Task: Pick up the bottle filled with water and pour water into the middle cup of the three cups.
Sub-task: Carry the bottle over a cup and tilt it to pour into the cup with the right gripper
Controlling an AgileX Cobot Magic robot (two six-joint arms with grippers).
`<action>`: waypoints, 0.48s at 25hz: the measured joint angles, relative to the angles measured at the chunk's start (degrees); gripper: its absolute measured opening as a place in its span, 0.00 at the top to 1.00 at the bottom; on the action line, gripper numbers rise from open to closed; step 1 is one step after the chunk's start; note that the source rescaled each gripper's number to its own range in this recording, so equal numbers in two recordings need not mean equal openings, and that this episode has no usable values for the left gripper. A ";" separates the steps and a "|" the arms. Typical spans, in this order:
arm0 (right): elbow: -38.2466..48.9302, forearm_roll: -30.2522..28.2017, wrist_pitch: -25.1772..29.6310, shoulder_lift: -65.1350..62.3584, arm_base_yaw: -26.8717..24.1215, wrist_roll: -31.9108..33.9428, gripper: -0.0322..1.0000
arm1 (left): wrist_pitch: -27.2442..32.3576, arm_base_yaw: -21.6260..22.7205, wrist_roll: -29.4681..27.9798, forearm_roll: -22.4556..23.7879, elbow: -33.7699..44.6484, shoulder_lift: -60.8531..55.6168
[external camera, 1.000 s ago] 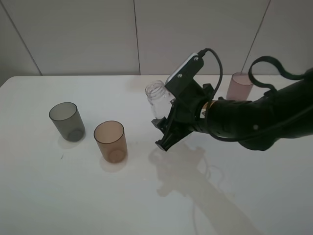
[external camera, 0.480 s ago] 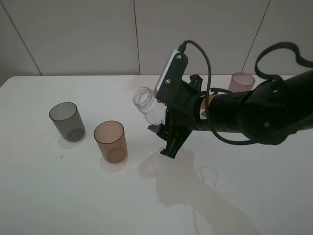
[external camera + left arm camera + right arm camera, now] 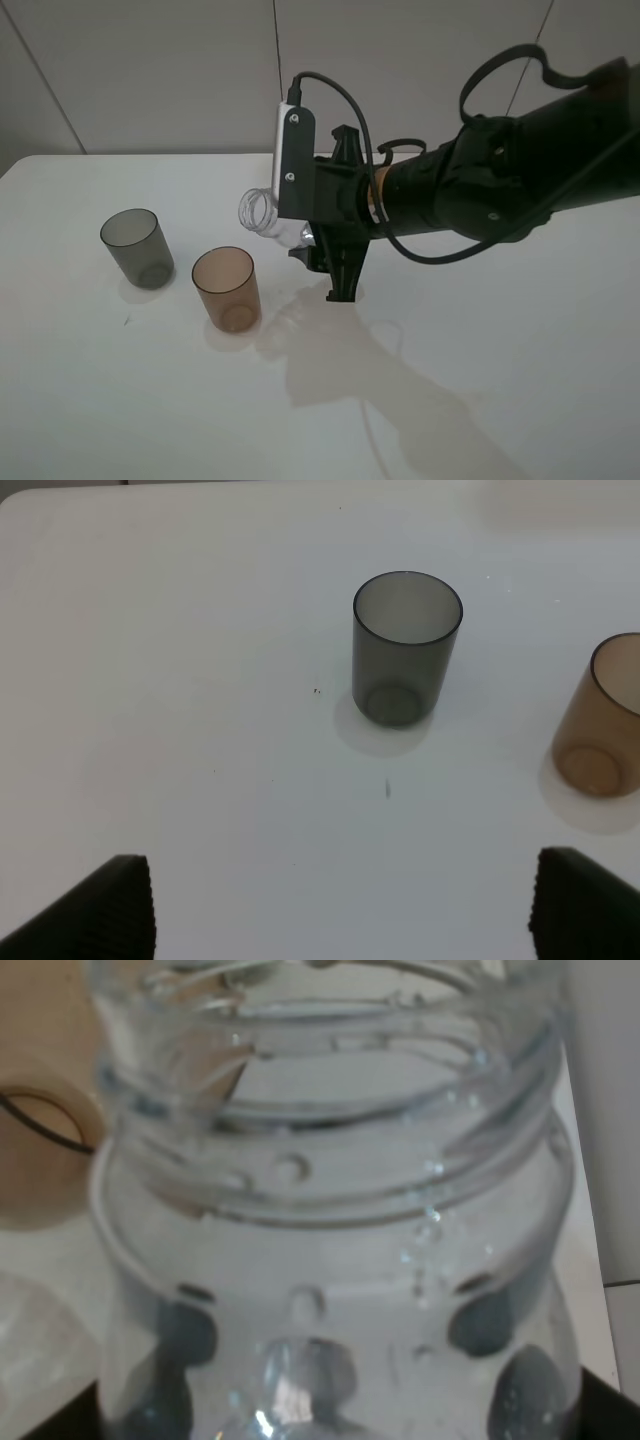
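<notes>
My right gripper (image 3: 318, 250) is shut on the clear capless bottle (image 3: 262, 214) and holds it above the table, tilted with its open neck pointing left toward the orange-brown middle cup (image 3: 226, 288). The mouth is above and slightly right of that cup's rim. In the right wrist view the bottle (image 3: 330, 1210) fills the frame, with the orange cup (image 3: 40, 1150) beyond it. The smoky grey cup (image 3: 137, 248) stands to the left. The mauve-pink cup is hidden behind the right arm. My left gripper (image 3: 340, 920) is open and empty, facing the grey cup (image 3: 407, 645) and the orange cup (image 3: 605, 720).
The white table (image 3: 120, 400) ends at a pale panelled wall (image 3: 150, 70) at the back. The right arm (image 3: 500, 180) and its cable reach across the table's middle from the right.
The right gripper has carried the bottle left toward the orange cup and tilted it further, its neck now lower and pointing left. The arm now covers the pink cup.
</notes>
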 joint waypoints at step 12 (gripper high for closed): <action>-5.38 -8.99 0.21 5.64 0.06 0.05 0.92 | 0.00 0.00 0.00 0.00 0.00 0.00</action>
